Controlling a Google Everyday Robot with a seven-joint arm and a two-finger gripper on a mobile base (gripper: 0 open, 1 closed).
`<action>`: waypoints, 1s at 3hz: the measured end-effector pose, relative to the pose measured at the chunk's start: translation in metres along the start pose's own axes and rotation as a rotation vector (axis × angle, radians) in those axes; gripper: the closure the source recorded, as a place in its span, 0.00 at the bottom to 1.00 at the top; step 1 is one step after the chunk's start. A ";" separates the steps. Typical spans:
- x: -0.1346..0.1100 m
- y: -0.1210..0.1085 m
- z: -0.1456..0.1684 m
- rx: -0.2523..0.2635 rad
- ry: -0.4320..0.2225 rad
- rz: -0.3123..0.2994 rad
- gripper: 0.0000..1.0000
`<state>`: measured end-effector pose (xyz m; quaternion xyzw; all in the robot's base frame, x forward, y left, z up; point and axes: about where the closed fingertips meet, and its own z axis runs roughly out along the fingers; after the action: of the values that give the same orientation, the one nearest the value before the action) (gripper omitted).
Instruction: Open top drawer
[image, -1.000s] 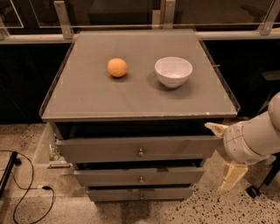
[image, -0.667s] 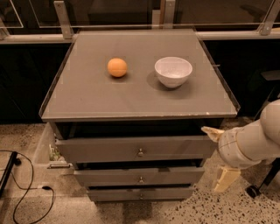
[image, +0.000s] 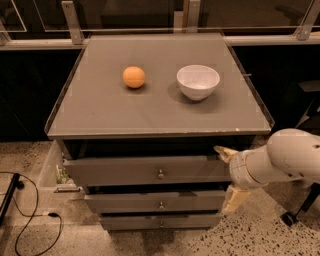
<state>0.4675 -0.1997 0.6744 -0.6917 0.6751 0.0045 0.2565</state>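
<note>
The top drawer (image: 125, 170) is the widest grey front under the cabinet top, with a small round metal knob (image: 160, 174) at its centre. It stands slightly out from the cabinet, with a dark gap above it. My gripper (image: 229, 175) is at the drawer's right end, with the white arm coming in from the right. Its pale fingers are spread open. The upper fingertip (image: 221, 151) is at the drawer's top right corner and the lower one (image: 234, 198) hangs beside the middle drawer. It holds nothing.
Two narrower grey drawers (image: 161, 203) sit below. An orange (image: 134, 77) and a white bowl (image: 198, 81) rest on the grey cabinet top (image: 100, 110). A white bin (image: 49, 172) hangs at the cabinet's left side. A black cable (image: 30, 220) lies on the floor.
My arm and gripper have moved a little left, towards the right end of the top drawer. The drawers, orange and bowl have not moved.
</note>
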 end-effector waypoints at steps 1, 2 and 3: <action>-0.001 -0.016 0.020 0.028 -0.023 -0.029 0.00; -0.002 -0.025 0.040 0.037 -0.040 -0.050 0.00; 0.002 -0.028 0.058 0.031 -0.047 -0.053 0.00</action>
<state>0.5139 -0.1817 0.6332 -0.7050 0.6503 0.0035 0.2830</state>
